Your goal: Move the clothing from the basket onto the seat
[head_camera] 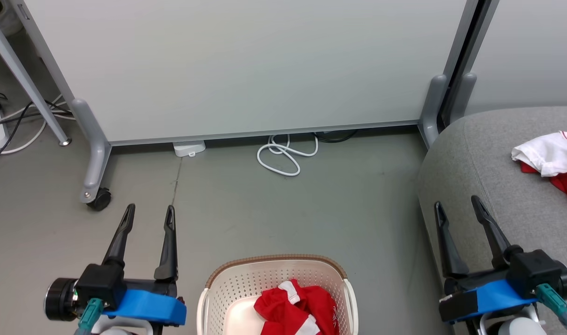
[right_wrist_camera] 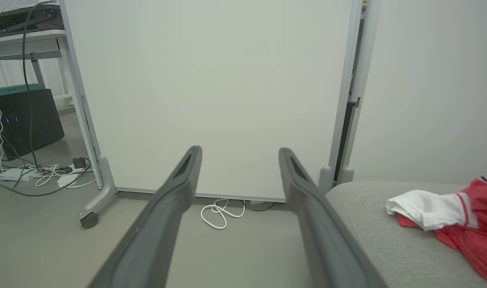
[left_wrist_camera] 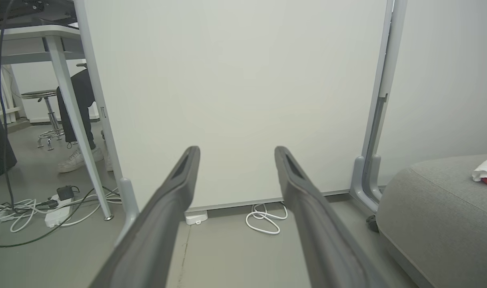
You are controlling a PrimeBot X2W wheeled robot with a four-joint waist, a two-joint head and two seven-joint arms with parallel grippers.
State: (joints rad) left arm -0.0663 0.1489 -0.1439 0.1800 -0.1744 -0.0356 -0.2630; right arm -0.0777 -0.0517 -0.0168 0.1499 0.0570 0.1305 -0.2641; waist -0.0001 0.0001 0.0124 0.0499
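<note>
Currently: both arms sit low in the head view, one on each side of the cream perforated plastic laundry basket with a brown woven-look rim (head_camera: 276, 257). The basket stands on the grey floor (head_camera: 265, 209) at bottom centre.

Left gripper (head_camera: 151, 207): its two dark fingers are spread apart with nothing between them, tips pointing towards the white partition panel (head_camera: 246, 65). It is left of the basket and not touching it.

Right gripper (head_camera: 456, 201): fingers likewise parted and empty. In the head view it overlaps the rounded edge of the large grey fabric sofa cushion (head_camera: 479, 153). Contact with the cushion cannot be judged.

Clothing, item 1: a crumpled red sports garment with white bands (head_camera: 295, 304) lies inside the basket, towards its right side. Bare basket bottom shows to its left.

Clothing, item 2: a second red garment with a white sleeve (head_camera: 551, 156) lies on top of the cushion at the right edge of the head view, well apart from the basket. The right wrist view shows red stripes at the sleeve cuff.

Surroundings: a coiled white cable (head_camera: 283, 156) lies on the floor at the foot of the panel. A black caster wheel (head_camera: 99, 199) sits under the panel's grey leg, ahead of the left gripper. The left wrist view shows a person's white shoe (left_wrist_camera: 77, 160) and dark trouser legs beyond a desk leg, with a white power strip (left_wrist_camera: 57, 212) and cables on the floor nearby.
</note>
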